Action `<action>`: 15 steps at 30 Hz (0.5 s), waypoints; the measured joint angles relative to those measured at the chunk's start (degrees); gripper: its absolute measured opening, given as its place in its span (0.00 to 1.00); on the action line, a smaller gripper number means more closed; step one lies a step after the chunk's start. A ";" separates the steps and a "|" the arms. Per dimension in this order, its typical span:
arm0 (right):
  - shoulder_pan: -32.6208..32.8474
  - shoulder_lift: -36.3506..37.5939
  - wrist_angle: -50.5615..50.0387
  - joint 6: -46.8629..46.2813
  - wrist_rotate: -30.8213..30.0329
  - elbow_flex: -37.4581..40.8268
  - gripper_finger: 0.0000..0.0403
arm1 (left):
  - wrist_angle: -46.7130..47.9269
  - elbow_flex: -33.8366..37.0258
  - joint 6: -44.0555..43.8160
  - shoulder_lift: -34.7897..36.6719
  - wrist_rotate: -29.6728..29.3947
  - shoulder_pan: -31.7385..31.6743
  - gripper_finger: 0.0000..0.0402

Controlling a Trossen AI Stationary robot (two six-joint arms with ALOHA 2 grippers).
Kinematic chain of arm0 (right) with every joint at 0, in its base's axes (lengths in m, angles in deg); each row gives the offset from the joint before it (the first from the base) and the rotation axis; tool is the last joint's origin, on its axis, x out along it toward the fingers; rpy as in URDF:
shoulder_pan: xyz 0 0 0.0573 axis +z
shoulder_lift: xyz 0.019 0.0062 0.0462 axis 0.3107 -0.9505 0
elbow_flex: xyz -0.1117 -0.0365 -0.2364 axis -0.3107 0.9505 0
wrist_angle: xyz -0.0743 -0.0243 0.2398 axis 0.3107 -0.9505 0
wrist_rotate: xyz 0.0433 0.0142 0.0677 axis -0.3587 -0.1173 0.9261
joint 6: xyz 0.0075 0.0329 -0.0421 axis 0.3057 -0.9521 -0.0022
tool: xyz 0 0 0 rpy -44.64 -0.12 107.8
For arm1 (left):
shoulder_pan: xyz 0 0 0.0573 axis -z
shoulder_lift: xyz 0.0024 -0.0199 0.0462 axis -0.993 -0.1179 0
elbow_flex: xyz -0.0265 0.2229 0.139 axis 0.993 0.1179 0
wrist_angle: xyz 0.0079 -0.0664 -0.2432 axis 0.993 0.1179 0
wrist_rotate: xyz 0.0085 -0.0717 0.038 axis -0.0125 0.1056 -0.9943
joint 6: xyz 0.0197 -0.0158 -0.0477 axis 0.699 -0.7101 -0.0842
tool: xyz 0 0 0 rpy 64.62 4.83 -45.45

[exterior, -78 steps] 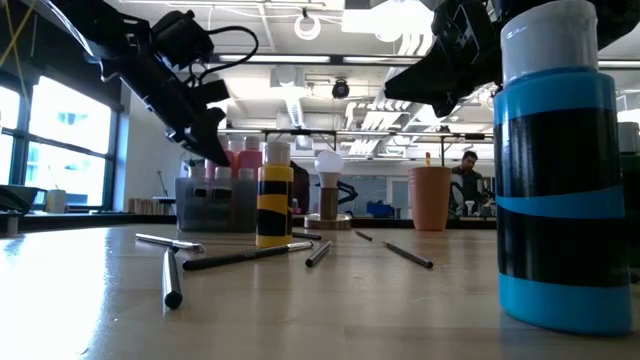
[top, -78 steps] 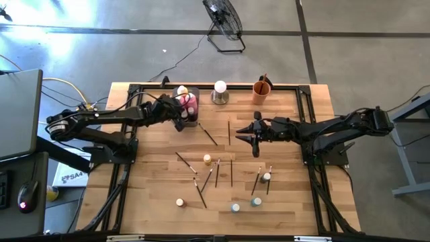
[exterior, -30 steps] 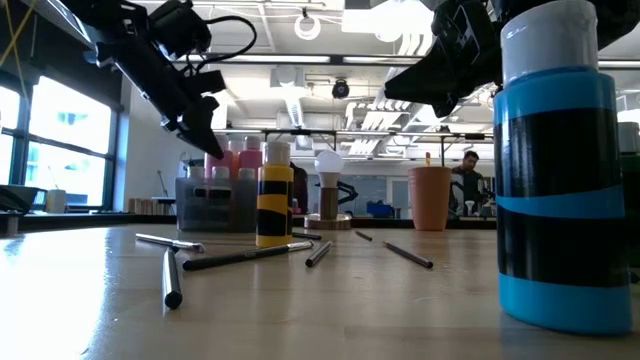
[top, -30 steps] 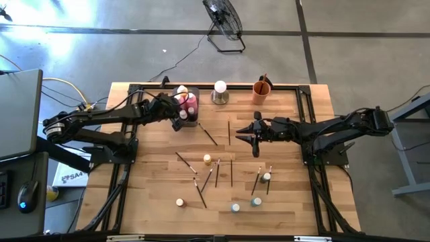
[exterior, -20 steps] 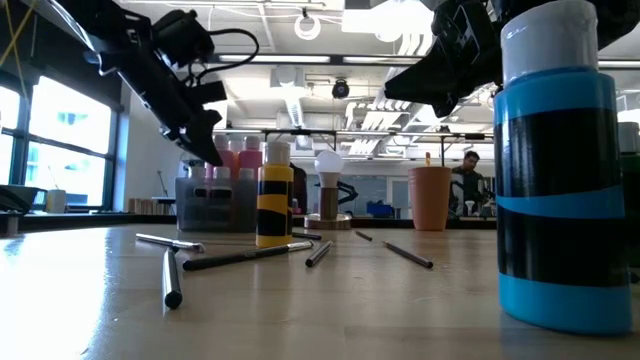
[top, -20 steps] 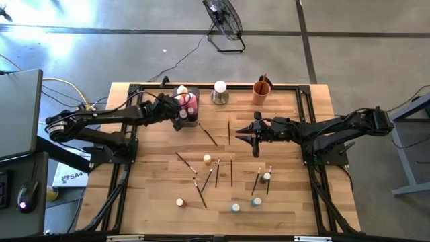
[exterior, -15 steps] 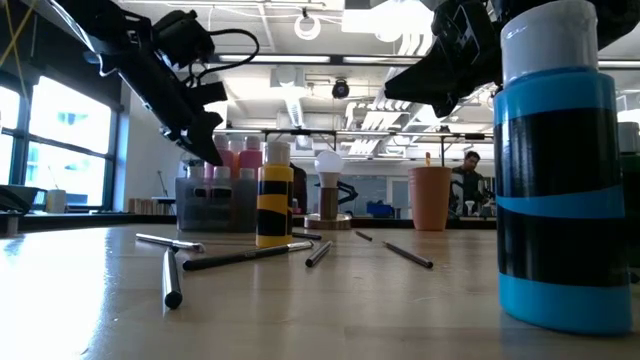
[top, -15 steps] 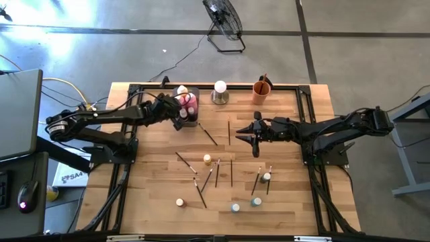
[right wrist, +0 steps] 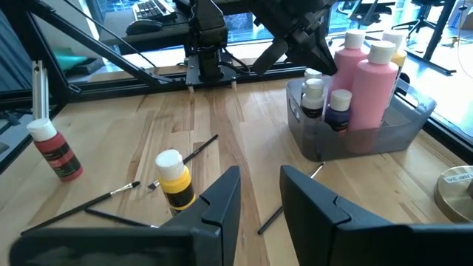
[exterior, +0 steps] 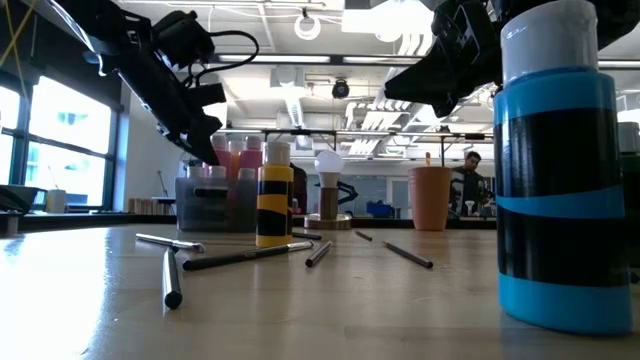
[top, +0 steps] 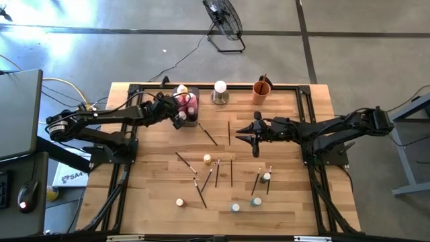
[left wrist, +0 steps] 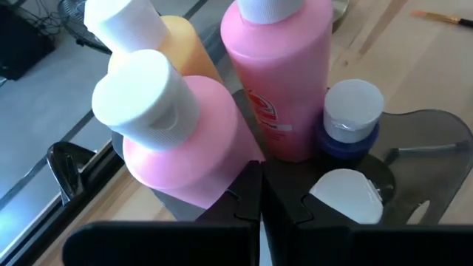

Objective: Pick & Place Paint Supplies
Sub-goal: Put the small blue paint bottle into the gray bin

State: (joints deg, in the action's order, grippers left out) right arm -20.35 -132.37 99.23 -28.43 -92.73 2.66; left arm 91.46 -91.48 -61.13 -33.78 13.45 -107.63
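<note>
A grey tray [top: 195,122] at the table's far left holds two pink bottles [left wrist: 284,81], a yellow one [left wrist: 185,44] and small white-capped bottles [left wrist: 351,118], all upright. My left gripper [left wrist: 259,199] is shut and slants down over the tray's near end [right wrist: 314,59], close beside a pink bottle [left wrist: 185,140]. Small bottles [top: 207,160] stand and thin dark brushes [top: 208,134] lie scattered on the wood. My right gripper [top: 257,138] hovers open above the table's middle, nothing between its fingers [right wrist: 259,192]. My left gripper's shut fingertips stand right at the lower side of the nearer pink bottle [left wrist: 222,185], coming from the table's left and slanting down. I cannot tell whether they touch it. The bottle stands in the tray.
A white ball on a metal base [top: 220,92] and an orange cup [top: 261,89] stand at the far edge. Black frame rails [top: 310,168] run along the table's sides. A blue-and-black bottle [exterior: 555,170] stands near the front edge. A person [exterior: 468,180] shows far back in the room.
My left gripper has tipped its fingers a little further down toward the tray and has stayed shut. The bottles in the tray have shifted a little.
</note>
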 joint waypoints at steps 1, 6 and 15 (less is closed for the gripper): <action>0.00 0.00 0.02 -0.01 0.01 0.00 0.23 | -0.01 0.00 0.03 0.00 -0.05 0.00 0.00; -0.01 0.00 0.00 -0.01 0.01 0.00 0.23 | -0.53 0.02 0.80 0.15 1.27 0.02 0.00; -0.01 0.00 -0.39 -0.01 0.01 0.00 0.23 | -1.90 -1.91 1.92 0.61 8.74 0.04 0.00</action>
State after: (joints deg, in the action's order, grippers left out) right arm -20.36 -132.37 98.84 -28.44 -92.72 2.66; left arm 89.56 -93.40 -59.22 -33.17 22.19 -107.59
